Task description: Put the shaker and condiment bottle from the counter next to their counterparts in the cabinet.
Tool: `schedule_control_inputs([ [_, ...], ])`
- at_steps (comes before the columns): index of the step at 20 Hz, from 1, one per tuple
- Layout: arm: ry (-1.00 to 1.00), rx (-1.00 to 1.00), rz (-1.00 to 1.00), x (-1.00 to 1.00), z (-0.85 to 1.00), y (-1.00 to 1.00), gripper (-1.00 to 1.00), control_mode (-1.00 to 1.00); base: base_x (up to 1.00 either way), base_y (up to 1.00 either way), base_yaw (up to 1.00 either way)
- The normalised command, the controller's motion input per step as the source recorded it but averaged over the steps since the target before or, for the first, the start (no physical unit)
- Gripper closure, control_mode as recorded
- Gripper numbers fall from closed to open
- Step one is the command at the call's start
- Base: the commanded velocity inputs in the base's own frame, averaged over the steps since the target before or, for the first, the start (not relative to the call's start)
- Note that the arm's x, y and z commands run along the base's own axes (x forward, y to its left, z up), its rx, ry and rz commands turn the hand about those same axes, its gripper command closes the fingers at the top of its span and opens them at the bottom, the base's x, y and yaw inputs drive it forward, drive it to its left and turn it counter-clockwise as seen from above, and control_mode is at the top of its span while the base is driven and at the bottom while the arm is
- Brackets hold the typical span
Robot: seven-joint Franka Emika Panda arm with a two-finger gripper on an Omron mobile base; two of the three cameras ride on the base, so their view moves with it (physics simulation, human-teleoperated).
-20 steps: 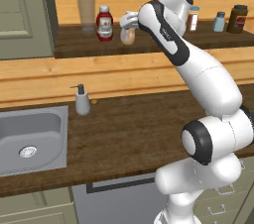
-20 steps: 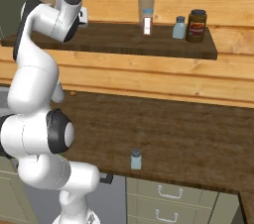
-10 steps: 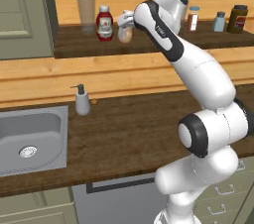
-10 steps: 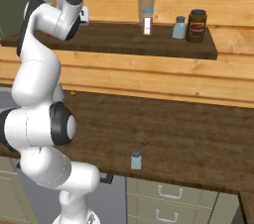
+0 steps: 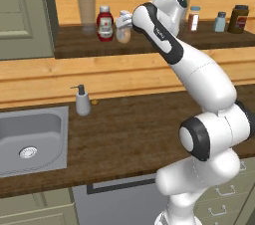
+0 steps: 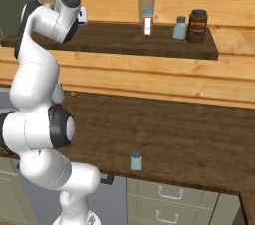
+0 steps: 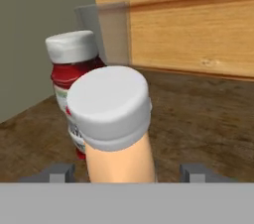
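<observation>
Left base view: the arm reaches up into the cabinet (image 5: pixel 149 45) at upper centre, its gripper (image 5: pixel 125 22) at the peach bottle (image 5: pixel 123 34), which stands upright on the shelf just right of the red bottle (image 5: pixel 104 24). A clear glass (image 5: pixel 86 14) stands left of the red one. On the counter (image 5: pixel 134 134) below, a soap pump (image 5: pixel 82 101) sits beside the sink (image 5: pixel 30 139).

Right base view: the shaker (image 6: pixel 136 160) stands alone at lower centre, near the counter's front edge – well apart from the arm. On the shelf at upper right are a white-and-red shaker (image 6: pixel 148 22), a light-blue shaker (image 6: pixel 180 27) and a dark jar (image 6: pixel 197 26).

Hand view: the peach bottle fills the centre, its white cap (image 7: pixel 110 106) up; the fingertips (image 7: pixel 57 172) stand clear on either side – jaws released, not gripping
</observation>
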Motion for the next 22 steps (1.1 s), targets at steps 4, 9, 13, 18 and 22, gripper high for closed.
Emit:
schedule_control_inputs([
  [4,-0.03,0.00,0.00,-0.24,0.00,-0.08,-1.00,-1.00,0.00,0.00,0.00],
  [9,0.00,0.00,-0.05,-0.29,0.11,-0.14,-1.00,-1.00,0.00,0.00,0.00],
  [13,0.00,0.00,-0.08,-0.30,0.21,-0.18,-1.00,-1.00,0.00,0.00,0.00],
  [18,0.00,0.00,-0.13,-0.48,0.18,-0.31,-1.00,-1.00,0.00,0.00,0.00],
  [22,0.00,0.01,-0.21,-0.61,0.04,-0.49,-1.00,-1.00,0.00,0.00,0.00],
])
